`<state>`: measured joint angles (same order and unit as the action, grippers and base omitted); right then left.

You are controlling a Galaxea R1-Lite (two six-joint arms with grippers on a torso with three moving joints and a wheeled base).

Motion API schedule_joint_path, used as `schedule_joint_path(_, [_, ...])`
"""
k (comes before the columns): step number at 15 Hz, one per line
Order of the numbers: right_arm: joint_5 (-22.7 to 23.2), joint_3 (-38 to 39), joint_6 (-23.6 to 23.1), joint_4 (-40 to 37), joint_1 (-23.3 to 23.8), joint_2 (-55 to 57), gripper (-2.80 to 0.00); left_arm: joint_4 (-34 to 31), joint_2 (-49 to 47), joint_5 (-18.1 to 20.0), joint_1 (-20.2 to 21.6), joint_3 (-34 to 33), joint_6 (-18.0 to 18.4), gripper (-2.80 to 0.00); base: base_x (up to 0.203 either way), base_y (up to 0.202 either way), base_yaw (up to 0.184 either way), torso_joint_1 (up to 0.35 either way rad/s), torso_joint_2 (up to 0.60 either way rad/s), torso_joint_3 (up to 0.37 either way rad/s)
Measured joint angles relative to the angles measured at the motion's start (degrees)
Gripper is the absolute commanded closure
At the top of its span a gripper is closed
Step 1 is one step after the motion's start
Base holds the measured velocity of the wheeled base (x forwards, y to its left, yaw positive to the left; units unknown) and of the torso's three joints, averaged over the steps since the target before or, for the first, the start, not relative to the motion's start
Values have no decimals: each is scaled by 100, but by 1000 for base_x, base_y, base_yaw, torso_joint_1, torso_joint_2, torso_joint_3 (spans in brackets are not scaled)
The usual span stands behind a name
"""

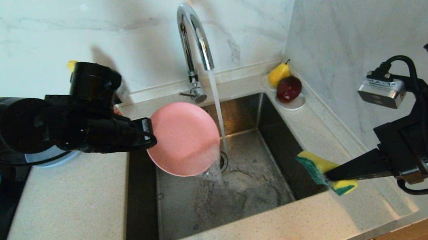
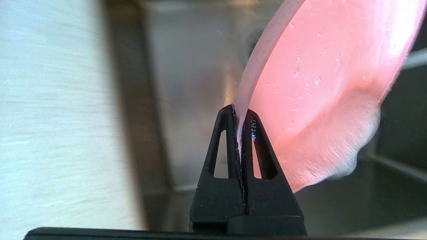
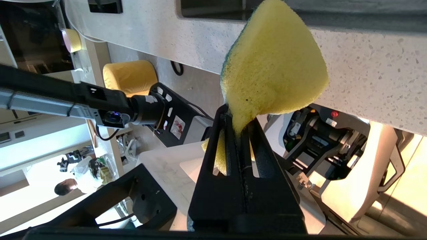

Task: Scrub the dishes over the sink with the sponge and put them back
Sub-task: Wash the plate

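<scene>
Left end effector [image 1: 150, 131] clamped on pink plate [image 1: 184, 138] rim, plate tilted over sink [image 1: 246, 196] under running tap [image 1: 194, 38], right end effector [image 1: 329, 177] pinched on sponge [image 1: 325, 172] at sink's right edge above surface [image 1: 69, 214].

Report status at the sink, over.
Left gripper shut on pink plate, tilted under running tap. Right gripper shut on sponge at sink's right edge. Nothing between them.

Your left claw [image 1: 150, 131] reaches in angled steeply down from the left, fingers pinched tight together. Your right claw [image 1: 329, 175] stretches in from the right, likewise clamped.
</scene>
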<state>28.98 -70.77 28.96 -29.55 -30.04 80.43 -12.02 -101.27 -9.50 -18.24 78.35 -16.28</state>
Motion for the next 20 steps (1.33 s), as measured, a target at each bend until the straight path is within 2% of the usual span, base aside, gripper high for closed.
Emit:
schedule_joint_path(2, [1, 38, -2, 1, 0, 5, 0, 296, 341, -83, 135, -252, 206, 0, 0, 0, 0, 0, 0, 0])
schedule_joint_path(5, [2, 78, 2, 1, 0, 7, 0, 1174, 898, -105, 352, -861, 841, 0, 0, 0, 0, 0, 0, 0])
schedule_joint_path(9, [10, 205, -5, 0, 0, 57, 0, 2842, 1531, -102, 467, -1837, 1689, 0, 0, 0, 0, 0, 0, 0])
schedule_joint_path(11, [12, 213, -2, 3, 0, 81, 0, 3674, 1693, -100, 474, -2276, 1964, 0, 0, 0, 0, 0, 0, 0])
schedule_joint_path(15, [3, 220, -4, 1, 0, 133, 0, 4931, 1817, -91, 477, -2901, 2253, 0, 0, 0, 0, 0, 0, 0])
schedule_joint_path(18, [7, 222, -4, 1, 0, 145, 0, 4975, 1825, -66, 474, -3025, 2174, 0, 0, 0, 0, 0, 0, 0])
schedule_joint_path(20, [5, 222, -4, 0, 0, 143, 0, 4829, 1812, -38, 475, -3085, 1916, 0, 0, 0, 0, 0, 0, 0])
